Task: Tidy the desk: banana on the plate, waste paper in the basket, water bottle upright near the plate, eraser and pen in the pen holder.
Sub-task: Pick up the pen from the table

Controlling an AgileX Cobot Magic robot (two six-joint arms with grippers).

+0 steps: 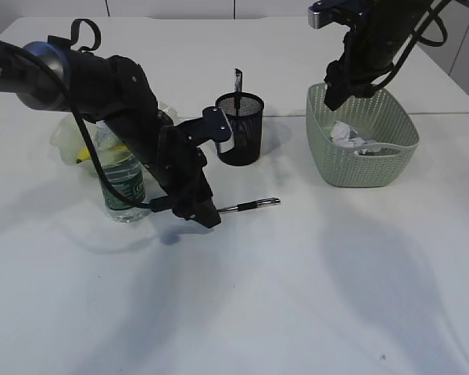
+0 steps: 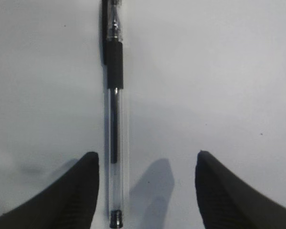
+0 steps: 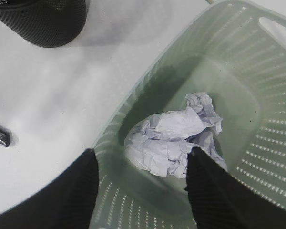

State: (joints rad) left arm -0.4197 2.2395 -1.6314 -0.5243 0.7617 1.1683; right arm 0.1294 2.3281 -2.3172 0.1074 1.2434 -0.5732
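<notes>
- We find the waste paper (image 3: 174, 140) lying inside the basket (image 1: 338, 172), at the right of the counter (image 1: 297, 297).
- Left of the basket stands the pen holder (image 1: 240, 129).
- In front of the holder a pen (image 1: 250, 206) lies flat on the counter.
- At far left the water bottle (image 1: 123, 183) stands upright just before the plate (image 1: 65, 139), which holds the banana (image 1: 84, 153).

Pale panelled wall (image 1: 172, 6) with dark vertical seams, along the exterior view's top.
</notes>
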